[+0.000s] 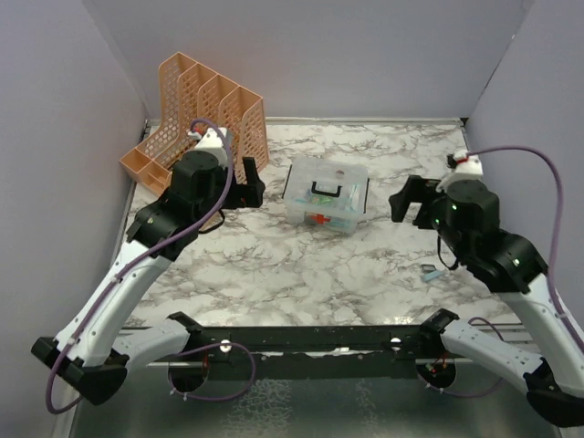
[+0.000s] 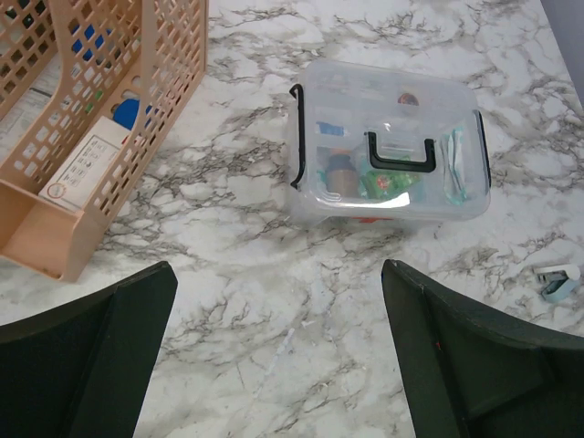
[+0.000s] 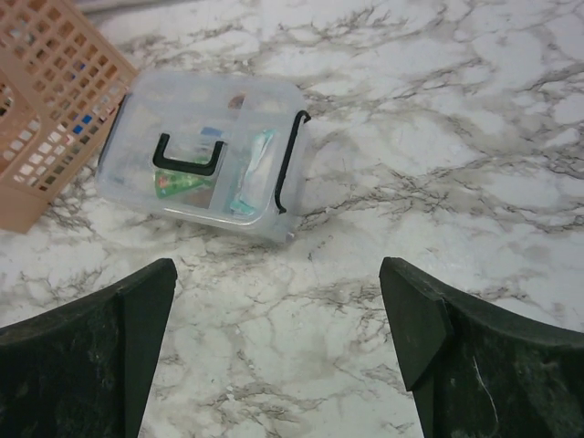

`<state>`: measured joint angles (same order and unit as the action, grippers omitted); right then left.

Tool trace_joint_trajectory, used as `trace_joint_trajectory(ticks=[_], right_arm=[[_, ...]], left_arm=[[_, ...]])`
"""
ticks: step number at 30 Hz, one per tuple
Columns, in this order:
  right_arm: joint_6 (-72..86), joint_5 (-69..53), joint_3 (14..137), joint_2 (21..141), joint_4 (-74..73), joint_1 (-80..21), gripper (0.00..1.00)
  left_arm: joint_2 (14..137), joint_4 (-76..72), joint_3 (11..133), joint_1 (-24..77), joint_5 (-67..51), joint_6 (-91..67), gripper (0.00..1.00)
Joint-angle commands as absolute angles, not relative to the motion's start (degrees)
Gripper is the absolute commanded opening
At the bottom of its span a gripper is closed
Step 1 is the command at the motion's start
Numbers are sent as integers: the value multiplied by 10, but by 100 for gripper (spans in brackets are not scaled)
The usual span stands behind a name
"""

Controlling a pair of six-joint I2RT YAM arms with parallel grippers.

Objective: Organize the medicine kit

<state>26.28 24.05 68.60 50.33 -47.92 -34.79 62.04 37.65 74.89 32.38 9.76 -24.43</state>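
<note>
Medicine kit (image 1: 327, 195) with lid on, between both arms.
It stands in the middle of the marble table (image 1: 274, 265), near the orange rack (image 1: 196, 114); left gripper (image 2: 278, 274) and right gripper (image 3: 278, 269) hover above the table, fingers apart, holding nothing.

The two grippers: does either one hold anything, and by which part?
Nothing is held. Left gripper and right gripper are open, both apart from the medicine kit.

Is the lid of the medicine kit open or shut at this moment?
Shut. The clear lid lies flat on the medicine kit, with its black handle lying on top and a black side clip down at each end.
</note>
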Motion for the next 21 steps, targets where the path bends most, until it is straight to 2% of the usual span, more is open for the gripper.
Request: trace_joint_trajectory(ticks=[1, 12, 21], right_arm=[[287, 301, 702, 429, -549, -349, 96], [294, 330, 802, 356, -659, -349, 100], [300, 299, 806, 325, -708, -349, 100]], left_arm=[[526, 379, 715, 325, 134, -230, 99], [343, 406, 735, 326, 170, -200, 99], [294, 411, 713, 325, 152, -208, 99]])
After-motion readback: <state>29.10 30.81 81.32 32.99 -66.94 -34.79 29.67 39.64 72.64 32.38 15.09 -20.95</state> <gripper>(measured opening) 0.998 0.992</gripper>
